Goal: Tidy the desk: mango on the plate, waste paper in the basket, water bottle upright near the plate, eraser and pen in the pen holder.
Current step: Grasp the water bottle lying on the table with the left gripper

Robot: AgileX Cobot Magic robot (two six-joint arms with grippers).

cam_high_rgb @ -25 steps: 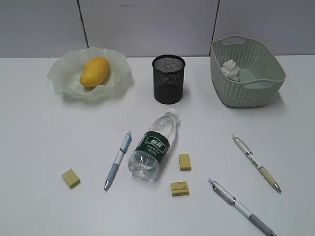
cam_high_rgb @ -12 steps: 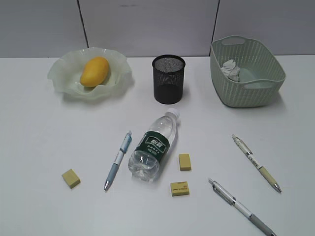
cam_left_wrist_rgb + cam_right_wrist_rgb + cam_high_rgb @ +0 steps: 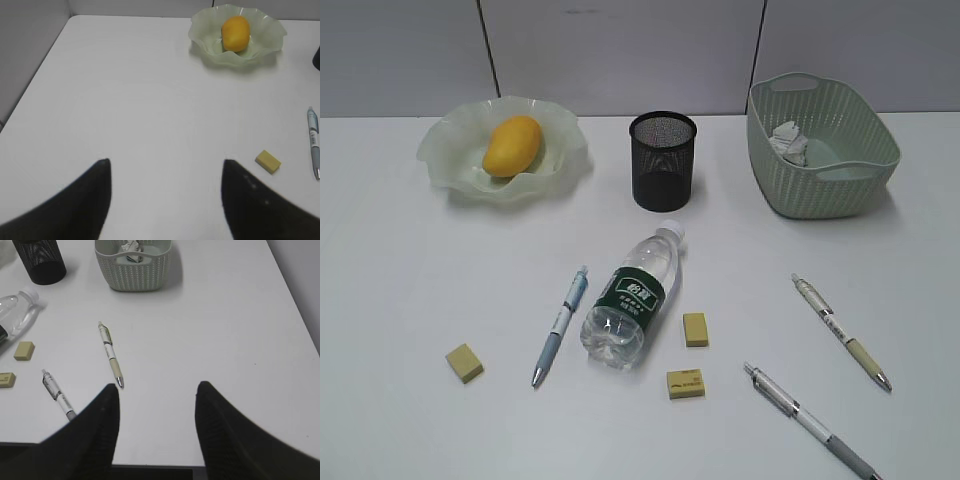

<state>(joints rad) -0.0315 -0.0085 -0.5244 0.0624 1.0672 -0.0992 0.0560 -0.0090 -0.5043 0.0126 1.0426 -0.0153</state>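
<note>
White and bare at its edges, the desk (image 3: 400, 270) carried an unfinished tidy-up: the mango (image 3: 512, 145) sat in the plate (image 3: 450, 165) and the paper (image 3: 788, 141) in the basket (image 3: 820, 190), while the bottle (image 3: 632, 297) lay on its side at centre, cap pointing toward the pen holder (image 3: 662, 160). Pens and erasers lay scattered around it. The left end effector (image 3: 165, 167) and the right end effector (image 3: 157, 390) both hung empty with jaws apart at the near edge, the bottle ahead between them, neither clearly nearer.
</note>
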